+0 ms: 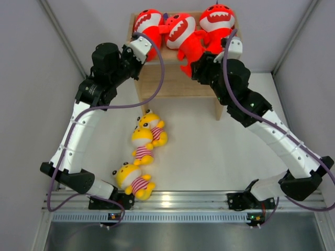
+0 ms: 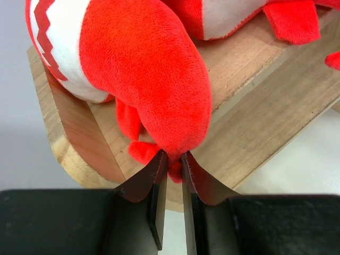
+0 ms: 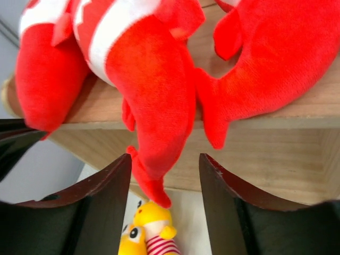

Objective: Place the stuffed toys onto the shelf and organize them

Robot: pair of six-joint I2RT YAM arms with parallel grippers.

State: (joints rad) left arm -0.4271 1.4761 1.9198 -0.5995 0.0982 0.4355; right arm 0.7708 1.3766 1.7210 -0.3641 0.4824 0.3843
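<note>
The bench (image 1: 220, 157) in front of the shelf (image 1: 157, 86) carries three yellow toys (image 1: 142, 144), none shelved yet. On the shelf's top tier sit three red sharks. The left shark (image 2: 143, 79) has its tail tip at the shelf's front edge, pinched in the narrow left tool (image 2: 173, 155). The right tool (image 3: 165, 158) stands wide around the middle shark (image 3: 154, 90), whose tail hangs over that edge. I judge that pulling away from the shelf could drag either shark off.

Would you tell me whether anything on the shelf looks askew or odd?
The middle shark sits tilted, its tail drooping past the front edge of the shelf; the tail of the left shark overhangs too.
</note>
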